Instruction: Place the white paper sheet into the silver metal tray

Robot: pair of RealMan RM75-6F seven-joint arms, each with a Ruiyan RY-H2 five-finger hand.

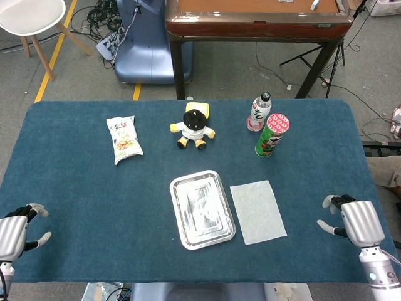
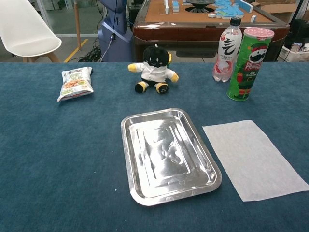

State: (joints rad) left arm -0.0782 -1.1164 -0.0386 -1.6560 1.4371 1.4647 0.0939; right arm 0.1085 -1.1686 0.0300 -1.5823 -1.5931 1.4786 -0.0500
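The white paper sheet point(image 1: 258, 211) lies flat on the blue surface point(image 1: 81, 188), just to the right of the silver metal tray point(image 1: 202, 209) and not touching it; the tray holds nothing. My right hand point(image 1: 348, 221) hovers at the surface's right edge, well apart from the sheet, its fingers spread and holding nothing. My left hand point(image 1: 15, 231) sits at the near left edge, fingers likewise apart and empty. Neither hand shows in the chest view. Farther back stand a green Pringles can point(image 1: 272, 135) and, just behind it, a drink bottle point(image 1: 259, 111). A plush doll point(image 1: 194, 126) sits behind the tray, and a snack bag point(image 1: 124, 138) lies off to its left.
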